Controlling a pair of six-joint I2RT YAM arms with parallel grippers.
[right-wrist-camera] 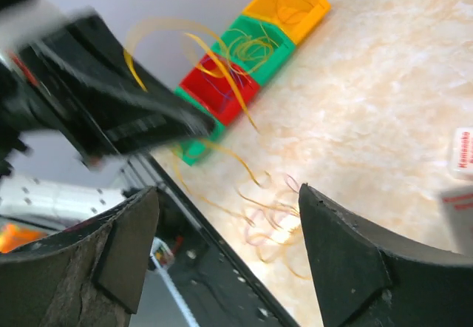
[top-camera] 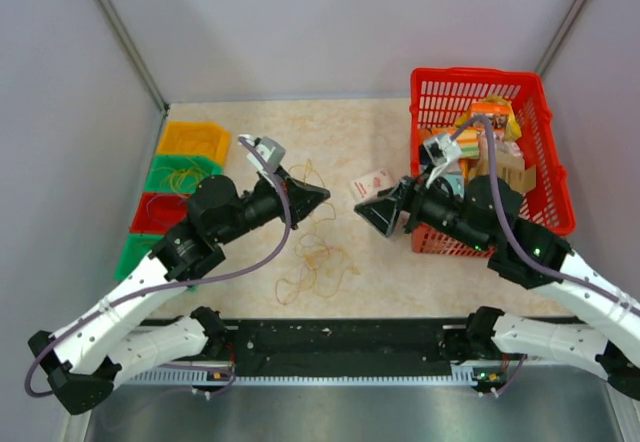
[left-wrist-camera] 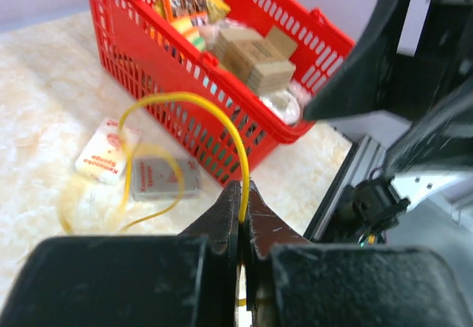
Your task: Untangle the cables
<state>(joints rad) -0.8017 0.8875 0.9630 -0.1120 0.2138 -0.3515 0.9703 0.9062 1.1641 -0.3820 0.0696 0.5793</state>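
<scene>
The left gripper (left-wrist-camera: 242, 195) is clamped on one yellow strand (left-wrist-camera: 214, 106), held up at 12 o'clock of the cables (top-camera: 318, 262) piled mid-table. The right gripper (right-wrist-camera: 228, 197) gapes empty. One strand is seemingly being pulled free. Next it should go to the bins (top-camera: 182, 177), at 9 o'clock.

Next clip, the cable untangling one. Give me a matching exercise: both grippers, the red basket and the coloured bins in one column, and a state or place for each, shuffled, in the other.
Column one
1. left gripper
2. right gripper
3. red basket
4. coloured bins

Column two
A. on the right side of the table
B. open, nothing between its fingers
C. in a row along the table's left edge
D. shut on a yellow cable

Pairs: 1-D, 2-B, 3-A, 4-C
</scene>
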